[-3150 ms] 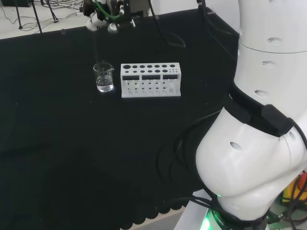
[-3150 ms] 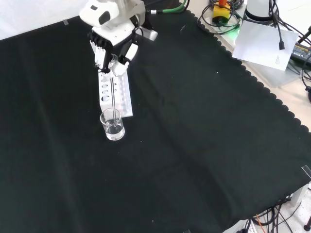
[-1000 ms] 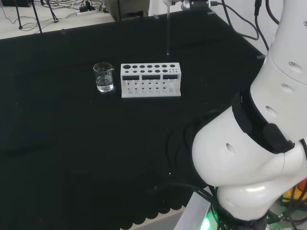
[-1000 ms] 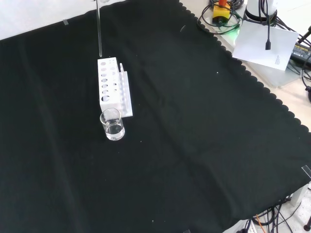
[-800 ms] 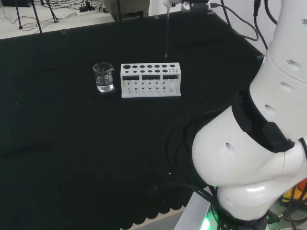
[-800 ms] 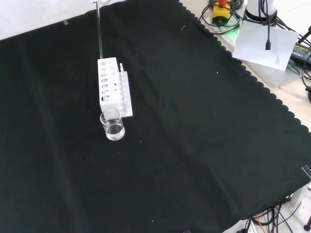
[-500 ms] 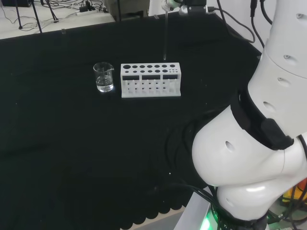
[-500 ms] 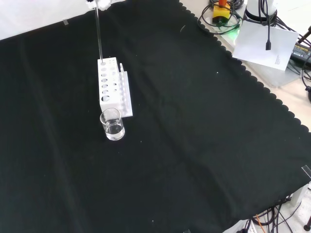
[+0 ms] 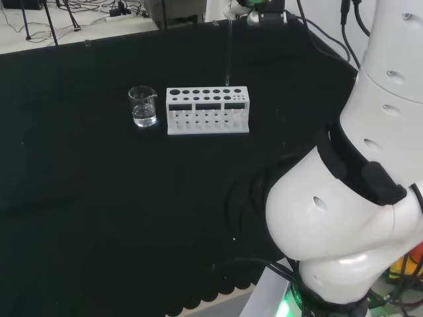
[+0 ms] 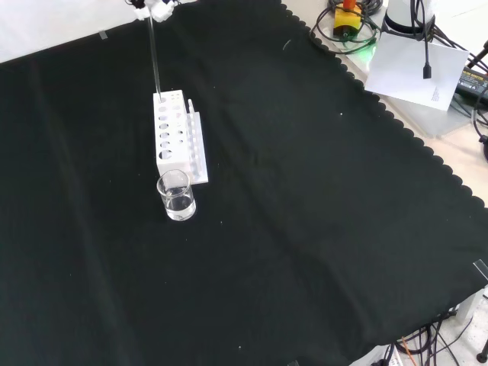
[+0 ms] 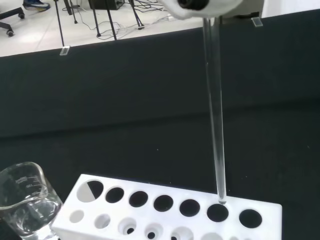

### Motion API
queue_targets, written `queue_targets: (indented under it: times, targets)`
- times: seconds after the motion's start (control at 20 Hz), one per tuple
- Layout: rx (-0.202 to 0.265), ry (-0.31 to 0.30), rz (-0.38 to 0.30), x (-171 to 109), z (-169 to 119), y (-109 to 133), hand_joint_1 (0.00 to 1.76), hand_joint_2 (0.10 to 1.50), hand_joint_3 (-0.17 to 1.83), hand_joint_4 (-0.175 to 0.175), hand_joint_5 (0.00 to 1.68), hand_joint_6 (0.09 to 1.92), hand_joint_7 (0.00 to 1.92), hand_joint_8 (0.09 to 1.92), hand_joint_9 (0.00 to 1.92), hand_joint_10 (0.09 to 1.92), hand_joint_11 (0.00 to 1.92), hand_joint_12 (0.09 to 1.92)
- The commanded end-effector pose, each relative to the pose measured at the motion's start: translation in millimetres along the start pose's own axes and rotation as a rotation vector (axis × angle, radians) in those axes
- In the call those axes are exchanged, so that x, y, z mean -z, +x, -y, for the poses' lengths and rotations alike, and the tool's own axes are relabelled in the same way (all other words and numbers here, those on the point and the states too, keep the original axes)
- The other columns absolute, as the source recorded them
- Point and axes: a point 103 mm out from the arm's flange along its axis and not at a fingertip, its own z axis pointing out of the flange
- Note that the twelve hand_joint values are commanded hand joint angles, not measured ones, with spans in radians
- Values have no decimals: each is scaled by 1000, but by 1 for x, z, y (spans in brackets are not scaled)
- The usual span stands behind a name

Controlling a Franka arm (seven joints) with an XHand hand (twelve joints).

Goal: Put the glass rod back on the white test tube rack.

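At the front view's top edge the hand (image 10: 156,8) pinches the glass rod (image 10: 155,53) upright. Its tip sits at a hole near the end of the white test tube rack (image 10: 178,141) — the end away from the glass beaker (image 10: 176,195). Bare black cloth (image 10: 320,229) spreads right.

Glass rod (image 10: 155,57) is hanging nearly upright from the hand (image 10: 155,8) at the view's top edge; fingers are pinching its upper end. Rod's lower tip is sitting at the far end of the white test tube rack (image 10: 174,136), at or just over an end hole; cannot tell if it is inside. Beaker (image 10: 176,196) is standing just beside the rack's near end, holding clear liquid. Black cloth (image 10: 305,229) is covering the bench.
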Motion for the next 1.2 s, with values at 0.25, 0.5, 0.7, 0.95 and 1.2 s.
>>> queue_targets:
  times: [0.25, 0.5, 0.7, 0.95, 1.2]
  targets:
    - [1, 45, -25, -32, -9, 13, 1289, 1090, 0, -175, 1041, 598, 1069, 1179, 1585, 900, 1563, 751]
    - [-9, 62, -21, -41, -10, 14, 1289, 1090, 0, -175, 1041, 597, 1069, 1179, 1586, 900, 1564, 751]
    - [-28, 97, -13, -62, -10, 3, 1289, 1090, 0, -175, 1041, 597, 1069, 1178, 1587, 900, 1565, 751]
    - [-28, 105, -20, -72, -13, -1, 1289, 1090, 0, -175, 1041, 597, 1069, 1178, 1587, 900, 1565, 751]
    - [-18, 115, -12, -78, -15, 2, 1289, 1090, 0, -175, 1042, 596, 1069, 1179, 1587, 899, 1565, 751]
